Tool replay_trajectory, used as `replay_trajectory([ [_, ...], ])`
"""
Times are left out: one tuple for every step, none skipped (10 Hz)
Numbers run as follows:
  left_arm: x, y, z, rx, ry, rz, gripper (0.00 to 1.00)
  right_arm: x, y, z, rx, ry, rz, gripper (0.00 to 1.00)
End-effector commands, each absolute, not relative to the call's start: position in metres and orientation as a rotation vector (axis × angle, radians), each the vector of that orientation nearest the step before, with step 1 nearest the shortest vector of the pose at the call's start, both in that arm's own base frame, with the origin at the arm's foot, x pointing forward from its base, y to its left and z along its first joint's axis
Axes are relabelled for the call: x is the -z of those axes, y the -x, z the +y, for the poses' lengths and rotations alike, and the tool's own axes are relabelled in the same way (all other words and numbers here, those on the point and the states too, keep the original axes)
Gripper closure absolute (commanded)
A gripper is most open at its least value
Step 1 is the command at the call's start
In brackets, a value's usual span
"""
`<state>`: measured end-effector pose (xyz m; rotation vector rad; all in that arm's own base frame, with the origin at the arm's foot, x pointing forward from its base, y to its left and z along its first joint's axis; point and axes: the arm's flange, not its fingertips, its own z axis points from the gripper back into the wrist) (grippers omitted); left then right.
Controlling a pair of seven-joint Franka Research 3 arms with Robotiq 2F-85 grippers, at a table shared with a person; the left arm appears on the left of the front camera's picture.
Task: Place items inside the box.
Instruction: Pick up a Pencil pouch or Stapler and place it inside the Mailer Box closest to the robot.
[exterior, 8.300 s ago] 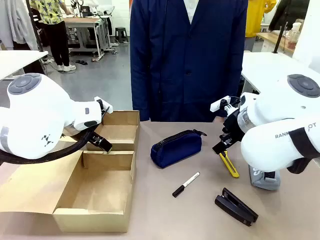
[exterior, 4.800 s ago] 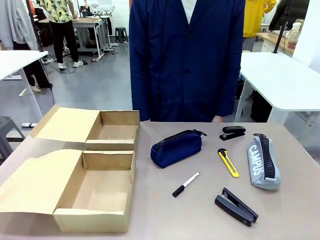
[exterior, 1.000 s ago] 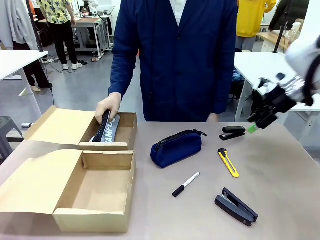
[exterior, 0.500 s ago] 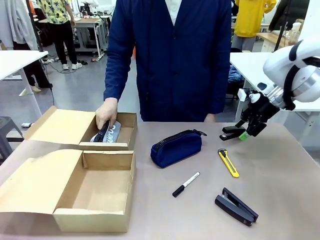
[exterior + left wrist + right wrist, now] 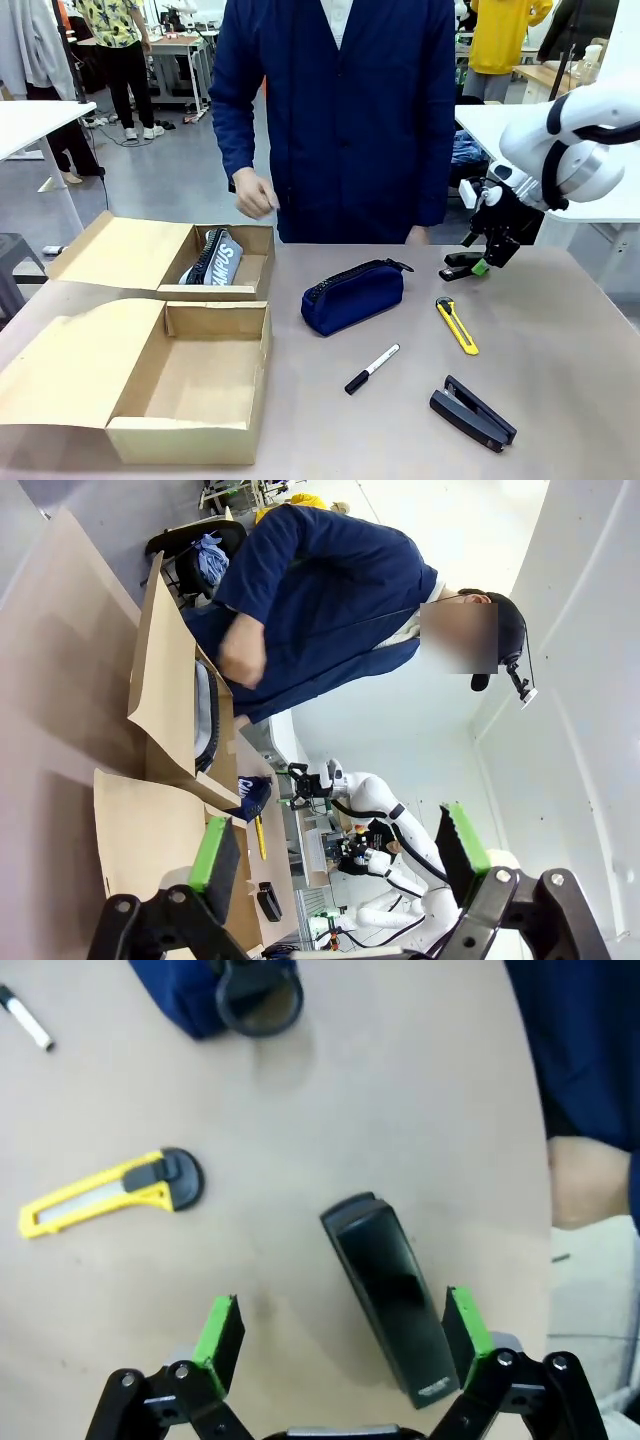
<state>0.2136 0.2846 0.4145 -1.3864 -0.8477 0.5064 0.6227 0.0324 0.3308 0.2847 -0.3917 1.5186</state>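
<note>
The far cardboard box [image 5: 262,236] holds a grey-black pouch with white lettering [image 5: 215,258], leaning on its left wall. The near box [image 5: 185,441] has nothing in it. On the table lie a navy pouch [image 5: 352,296], a black-and-white marker [image 5: 372,368], a yellow utility knife [image 5: 457,326], a large black stapler [image 5: 472,413] and a small black stapler [image 5: 463,266]. My right gripper [image 5: 487,256] hangs open just above the small stapler [image 5: 390,1295], which lies toward its right finger [image 5: 462,1325]. My left gripper [image 5: 338,848] is open, holding nothing.
The person in a dark blue coat stands at the far edge, one hand [image 5: 255,195] raised above the far box. Both box lids [image 5: 110,250] lie open to the left. Bare table spreads between the items on the right half.
The person let go of the grey-black pouch in the far box and lifted the hand away. My right gripper came down and leftward to the small stapler.
</note>
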Motion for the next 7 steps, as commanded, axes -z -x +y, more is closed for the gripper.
replay_trajectory([
  [-0.416, -0.214, 0.284, -0.491, 1.394, -0.879, 0.00, -0.318, -0.636, 0.037, -1.552, -0.169, -0.382, 0.00],
  [-0.416, -0.214, 0.284, -0.491, 1.394, -0.879, 0.00, -0.313, -0.639, 0.039, -1.572, -0.171, -0.381, 0.00],
  [-0.416, -0.214, 0.284, -0.491, 1.394, -0.879, 0.00, -0.310, -0.640, 0.038, -1.563, -0.189, -0.364, 0.00],
  [-0.416, -0.214, 0.284, -0.491, 1.394, -0.879, 0.00, -0.309, -0.640, 0.038, -1.554, -0.193, -0.357, 0.00],
  [-0.416, -0.214, 0.284, -0.491, 1.394, -0.879, 0.00, -0.308, -0.640, 0.036, -1.532, -0.195, -0.346, 0.00],
  [-0.416, -0.214, 0.284, -0.491, 1.394, -0.879, 0.00, -0.307, -0.640, 0.036, -1.516, -0.210, -0.329, 0.43],
  [-0.416, -0.214, 0.284, -0.491, 1.394, -0.879, 0.00, -0.306, -0.639, 0.036, -1.505, -0.233, -0.326, 0.56],
])
